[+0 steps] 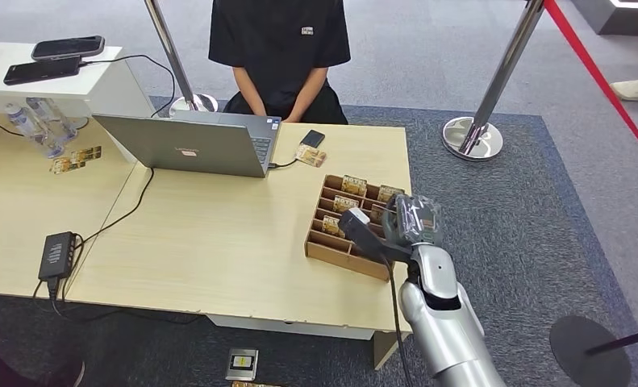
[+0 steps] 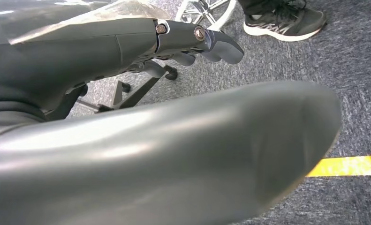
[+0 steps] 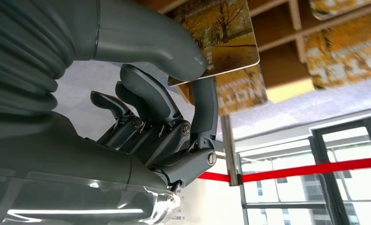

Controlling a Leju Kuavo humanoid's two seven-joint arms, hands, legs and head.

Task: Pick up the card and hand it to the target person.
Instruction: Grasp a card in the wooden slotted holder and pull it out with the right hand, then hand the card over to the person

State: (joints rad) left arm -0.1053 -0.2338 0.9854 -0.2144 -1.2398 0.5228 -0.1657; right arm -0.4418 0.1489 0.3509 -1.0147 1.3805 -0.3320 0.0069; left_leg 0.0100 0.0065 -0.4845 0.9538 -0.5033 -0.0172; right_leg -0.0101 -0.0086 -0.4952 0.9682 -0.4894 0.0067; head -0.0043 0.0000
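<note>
Laptop (image 1: 193, 145) mid-desk — right hand (image 3: 174, 93) pinches card (image 3: 221, 33) over tray (image 1: 331, 250).

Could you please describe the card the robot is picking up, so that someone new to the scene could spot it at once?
Start at the wooden compartment tray on the light table, near its right edge. The right hand hangs over that tray. The card is pinched between its thumb and a finger; unlike the similar autumn-tree cards lying in the compartments, it is in the hand.

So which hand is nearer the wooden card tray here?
Right. The right hand is over the wooden card tray, its fingers pinching a card. The left hand hangs over carpet near a chair base.
</note>
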